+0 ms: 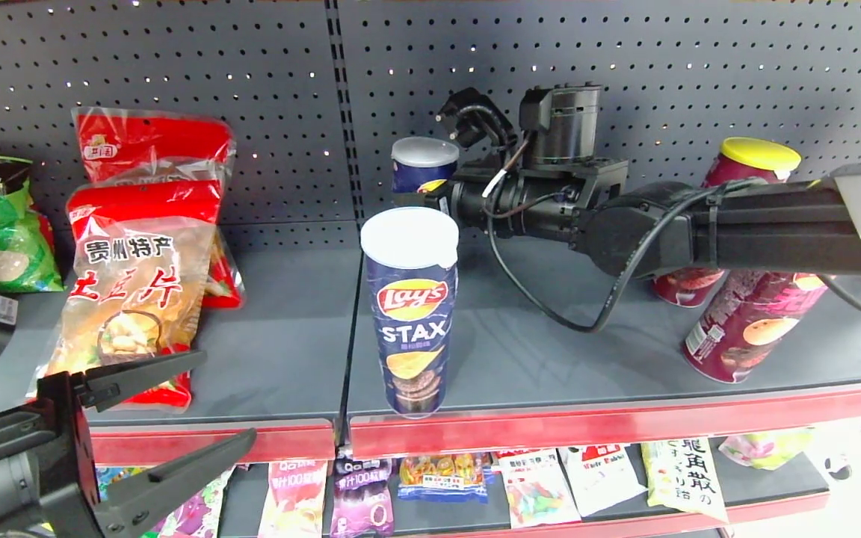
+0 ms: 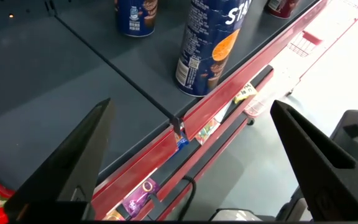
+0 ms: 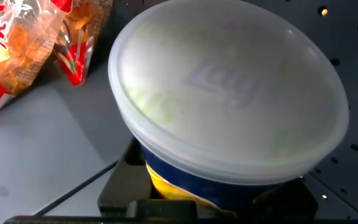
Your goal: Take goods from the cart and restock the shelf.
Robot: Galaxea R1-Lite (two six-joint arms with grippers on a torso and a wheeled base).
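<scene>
Right pincer (image 1: 419,196) sits at the rear blue can (image 1: 423,161) behind the front blue can (image 1: 412,314); left pincer (image 1: 227,397) gapes wide.

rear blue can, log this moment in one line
right pincer: shut on rear blue can, upright by pegboard | left pincer: open, low before shelf edge | front blue can: upright on shelf

This is a shop, a snack aisle by the look of it: a grey metal shelf (image 1: 288,351) backed by a perforated panel (image 1: 699,75) and edged with a red front rail (image 1: 625,426). On it stand packaged goods of repeated kinds: red snack bags (image 1: 139,291), blue crisp tubes (image 1: 412,314) and maroon tubes (image 1: 752,314). A lower shelf (image 1: 782,482) carries a line of small packets (image 1: 535,486).
</scene>
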